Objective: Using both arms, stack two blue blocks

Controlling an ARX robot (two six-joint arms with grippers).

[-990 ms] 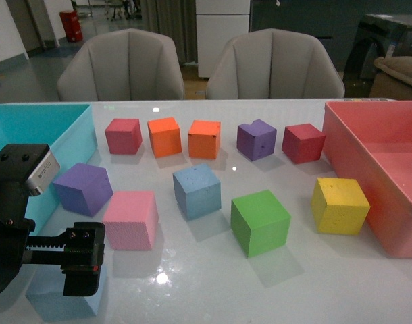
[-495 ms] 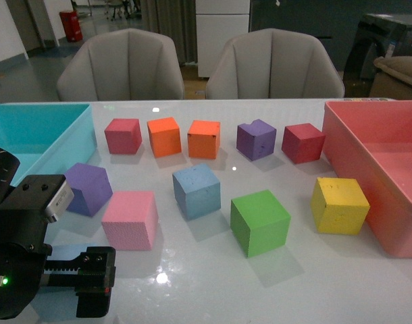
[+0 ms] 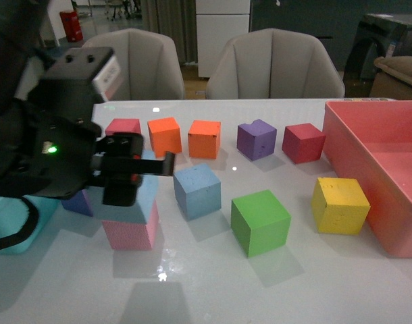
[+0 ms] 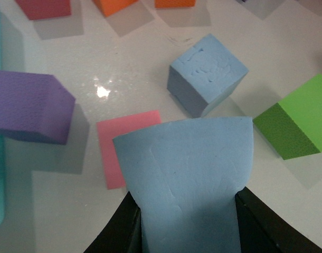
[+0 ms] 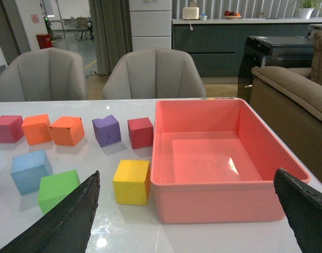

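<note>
My left gripper (image 3: pixel 134 177) is shut on a pale blue block (image 3: pixel 148 200) and holds it off the table, above the pink cube (image 3: pixel 128 236). In the left wrist view this held blue block (image 4: pixel 186 168) fills the space between the black fingers (image 4: pixel 121 226) of the left gripper (image 4: pixel 186 213). The second blue block (image 3: pixel 196 190) rests on the table just to the right of it, also in the left wrist view (image 4: pixel 206 71) and the right wrist view (image 5: pixel 30 171). My right gripper (image 5: pixel 185 211) is open, high over the table before the red bin, and is out of the front view.
A green cube (image 3: pixel 259 221) and a yellow cube (image 3: pixel 339 204) sit right of the blue block. A red bin (image 3: pixel 341 135) stands at the right edge, a teal bin (image 3: pixel 3 223) at the left. Red, orange and purple cubes form a back row; another purple cube (image 4: pixel 29 108) lies left.
My left arm has risen from the table's front left corner, carrying the blue block up and to the right until it hangs over the pink cube.
</note>
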